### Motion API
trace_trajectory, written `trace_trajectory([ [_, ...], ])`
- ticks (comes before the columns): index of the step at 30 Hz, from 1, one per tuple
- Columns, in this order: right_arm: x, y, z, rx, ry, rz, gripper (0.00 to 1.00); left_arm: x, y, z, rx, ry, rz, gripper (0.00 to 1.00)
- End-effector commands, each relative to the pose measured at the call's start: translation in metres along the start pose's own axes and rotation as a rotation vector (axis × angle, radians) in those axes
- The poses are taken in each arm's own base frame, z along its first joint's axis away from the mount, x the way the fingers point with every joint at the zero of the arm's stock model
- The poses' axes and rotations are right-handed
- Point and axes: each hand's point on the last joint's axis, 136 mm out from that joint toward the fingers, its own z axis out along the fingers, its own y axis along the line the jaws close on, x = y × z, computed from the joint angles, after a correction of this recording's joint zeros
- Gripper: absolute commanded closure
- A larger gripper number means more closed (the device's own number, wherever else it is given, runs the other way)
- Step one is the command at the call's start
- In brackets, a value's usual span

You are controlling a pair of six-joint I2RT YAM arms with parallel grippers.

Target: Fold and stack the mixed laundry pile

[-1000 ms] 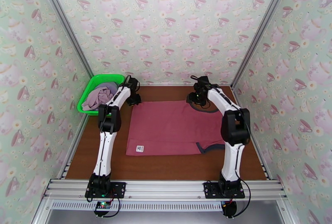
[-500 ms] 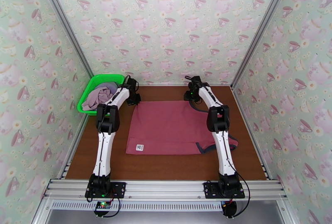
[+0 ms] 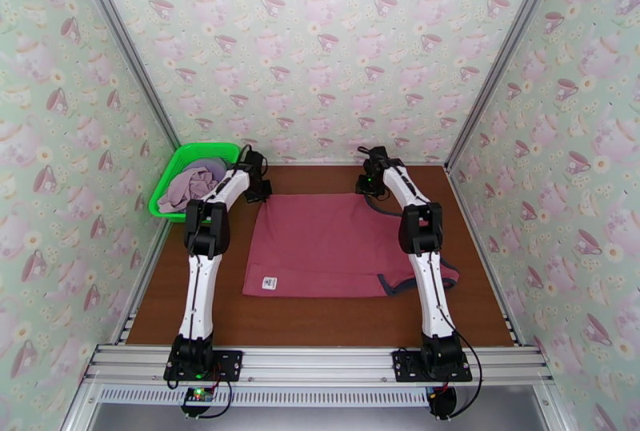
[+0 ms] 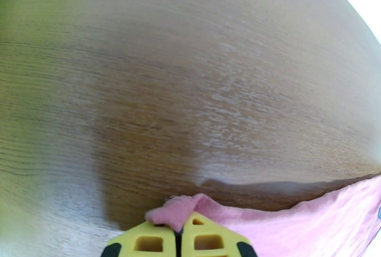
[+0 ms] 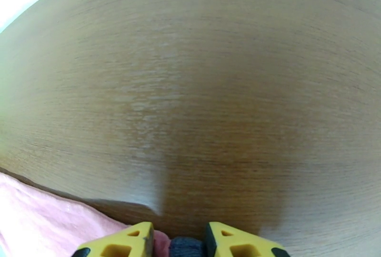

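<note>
Left claw (image 3: 258,189) is clenched on the far left corner of the red tank top (image 3: 328,245); its wrist view shows the two yellow fingers (image 4: 150,243) pressed together with a small tuft of the pink-red cloth (image 4: 295,220) pinched between their tips, just above the brown table (image 4: 190,86). Right claw (image 3: 370,182) sits at the far right corner of the same garment. Its yellow fingers (image 5: 126,243) stand a little apart with a bit of dark trim (image 5: 188,246) between them, and I cannot tell whether they are gripping it.

Both arms, two in all, reach far forward and low, stretched almost straight from their bases to the far edge of the garment.

One tank top lies spread flat in the middle of the table (image 3: 320,321), with a white label (image 3: 270,285) at its near left corner. One green basket (image 3: 180,159) stands at the far left, holding a crumpled bundle of pale lilac clothes (image 3: 190,185), too bunched to count.
</note>
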Motion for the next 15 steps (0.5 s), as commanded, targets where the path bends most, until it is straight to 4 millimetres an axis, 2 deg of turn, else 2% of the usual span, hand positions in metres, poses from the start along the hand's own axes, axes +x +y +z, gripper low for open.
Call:
trace_trajectory([
  [1, 0.0128, -0.0005, -0.0031, 0.003, 0.043, 0.025, 0.64, 0.042, 0.0142, 0.0346, -0.037, 0.133, -0.006, 1.0],
  [5, 0.0136, -0.004, -0.0072, 0.022, 0.04, 0.026, 0.64, 0.0417, 0.015, 0.035, -0.037, 0.132, -0.009, 1.0],
  [7, 0.0146, -0.0051, -0.0085, 0.021, 0.042, 0.036, 0.71, 0.0421, 0.015, 0.0358, -0.037, 0.132, -0.009, 1.0],
  [12, 0.0145, -0.0028, -0.0099, -0.001, 0.044, 0.067, 0.95, 0.0415, 0.0142, 0.0358, -0.026, 0.13, -0.016, 1.0],
  [15, 0.0126, -0.001, -0.0126, -0.008, 0.037, 0.076, 1.0, 0.0381, 0.0092, 0.0297, 0.002, 0.111, -0.023, 1.0],
])
